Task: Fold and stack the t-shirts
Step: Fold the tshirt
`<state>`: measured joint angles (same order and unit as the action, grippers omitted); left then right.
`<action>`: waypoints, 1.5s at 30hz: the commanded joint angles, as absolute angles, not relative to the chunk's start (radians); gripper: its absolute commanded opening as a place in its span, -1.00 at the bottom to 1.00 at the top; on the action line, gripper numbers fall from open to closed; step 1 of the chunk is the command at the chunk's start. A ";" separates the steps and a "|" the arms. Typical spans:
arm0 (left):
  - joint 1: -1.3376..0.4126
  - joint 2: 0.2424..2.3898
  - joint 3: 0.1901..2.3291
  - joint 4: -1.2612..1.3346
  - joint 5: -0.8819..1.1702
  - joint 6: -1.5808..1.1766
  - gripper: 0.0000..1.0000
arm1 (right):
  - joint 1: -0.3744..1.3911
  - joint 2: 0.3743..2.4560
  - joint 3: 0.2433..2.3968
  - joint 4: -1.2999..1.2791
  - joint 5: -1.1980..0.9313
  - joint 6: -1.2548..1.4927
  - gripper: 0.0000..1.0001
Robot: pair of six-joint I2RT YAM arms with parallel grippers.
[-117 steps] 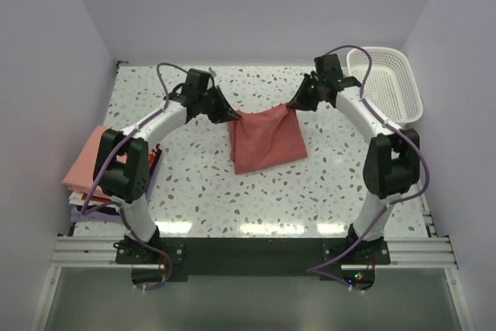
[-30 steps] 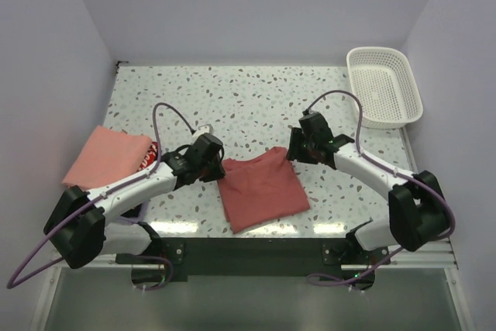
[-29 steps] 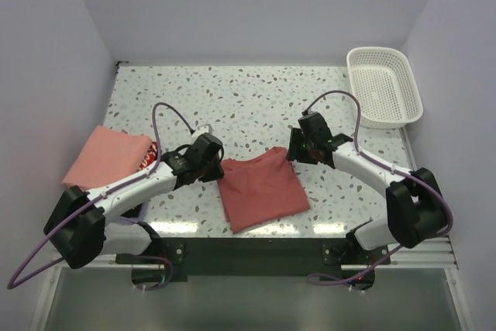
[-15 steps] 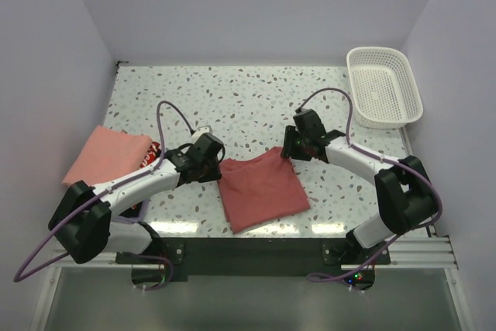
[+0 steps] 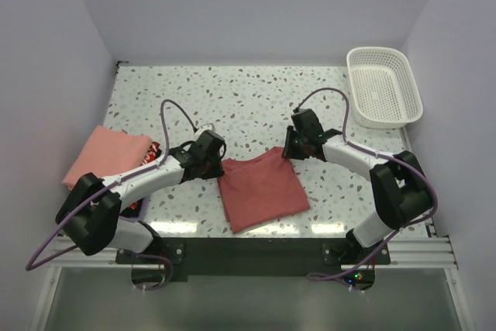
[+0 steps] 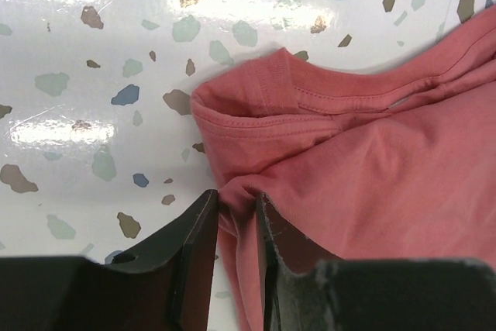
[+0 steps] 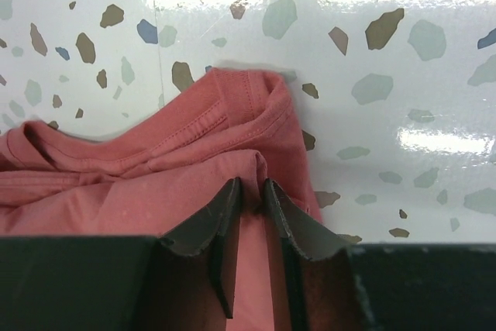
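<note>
Left gripper (image 6: 236,201) nearly closed, pinching brick-red t-shirt (image 5: 260,187) at its 10 o'clock corner; right gripper (image 7: 252,191) pinching likewise, 1 o'clock corner.

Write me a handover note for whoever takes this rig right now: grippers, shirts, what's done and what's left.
Left gripper: shut on the far left corner of the red t-shirt.
Right gripper: shut on its far right corner.
Shirt: part-folded, lying near the front middle of the table.
Done: a salmon-pink folded shirt tops the pile at the left edge.
Left: finish this fold, then probably carry the shirt onto that pile.
</note>
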<state>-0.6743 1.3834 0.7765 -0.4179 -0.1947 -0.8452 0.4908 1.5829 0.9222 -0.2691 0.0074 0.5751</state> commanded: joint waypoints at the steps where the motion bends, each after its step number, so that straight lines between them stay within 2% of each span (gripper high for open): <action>1: -0.669 1.368 0.788 -0.339 -0.186 -0.828 -0.40 | 0.492 1.580 0.971 -0.241 0.008 0.577 -0.56; 2: -0.669 1.362 0.787 -0.334 -0.184 -0.828 -0.40 | 0.492 1.578 0.973 -0.244 0.011 0.575 -0.61; 8: -0.661 1.339 0.772 -0.342 -0.201 -0.827 -0.36 | 0.491 1.578 0.974 -0.242 0.011 0.575 -0.64; 11: -0.657 1.351 0.767 -0.336 -0.204 -0.827 -0.40 | 0.492 1.588 0.977 -0.239 0.003 0.575 -0.74; 14: -0.652 1.359 0.759 -0.328 -0.207 -0.824 -0.61 | 0.491 1.583 0.980 -0.247 0.008 0.574 -0.88; 15: -0.650 1.361 0.762 -0.327 -0.207 -0.822 -0.80 | 0.492 1.572 0.982 -0.250 0.014 0.572 -0.91; 18: -0.650 1.342 0.769 -0.344 -0.204 -0.813 -1.00 | 0.488 1.540 0.976 -0.276 0.034 0.560 -0.98; 23: -0.650 1.227 0.769 -0.379 -0.192 -0.807 -1.00 | 0.483 1.411 0.962 -0.322 0.084 0.532 -1.00; 26: -0.632 1.215 0.781 -0.368 -0.212 -0.795 -1.00 | 0.469 1.413 0.985 -0.334 0.110 0.508 -1.00; 36: -0.414 1.532 0.866 -0.175 -0.074 -0.742 -1.00 | 0.351 1.727 1.130 -0.218 0.002 0.485 -1.00; 42: -0.356 1.578 0.910 -0.123 -0.015 -0.729 -1.00 | 0.322 1.853 1.285 -0.233 -0.015 0.462 -1.00; 43: -0.351 1.575 0.929 -0.139 -0.012 -0.718 -1.00 | 0.319 1.864 1.302 -0.262 -0.009 0.454 -0.92; 44: -0.348 1.575 0.940 -0.152 -0.009 -0.715 -0.73 | 0.318 1.867 1.318 -0.277 -0.009 0.450 -0.66; 45: -0.347 1.566 0.957 -0.164 -0.008 -0.707 -0.60 | 0.318 1.867 1.344 -0.296 -0.003 0.446 -0.51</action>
